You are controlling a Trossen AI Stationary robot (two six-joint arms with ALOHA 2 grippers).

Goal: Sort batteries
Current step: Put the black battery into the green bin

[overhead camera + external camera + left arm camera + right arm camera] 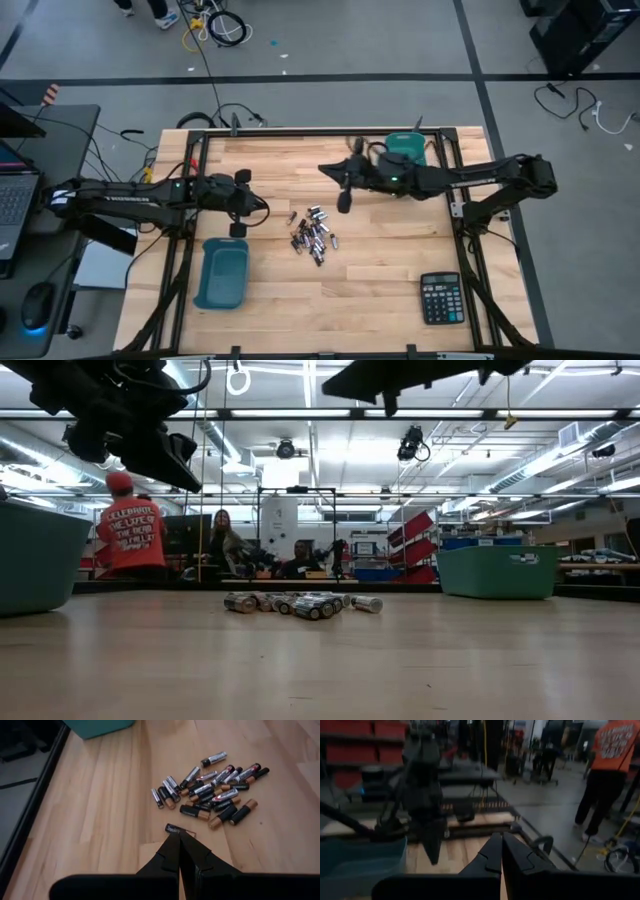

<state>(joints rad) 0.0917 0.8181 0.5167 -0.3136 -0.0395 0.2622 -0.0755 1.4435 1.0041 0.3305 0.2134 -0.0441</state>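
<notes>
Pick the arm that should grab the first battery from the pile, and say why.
Left. Its end effector hangs just beside the batteries, with a teal bin close by for dropping. The right end effector sits farther back, its wrist view facing across the table rather than down at the pile. Both are shut.

My heap of small silver and black cylindrical batteries (313, 240) lies mid-table on the pale wooden tabletop (380, 290). A teal rectangular plastic bin (223, 272) sits to its left, a second teal plastic bin (405, 150) at the far right, and the black calculator (441, 298) at the near right corner.
</notes>
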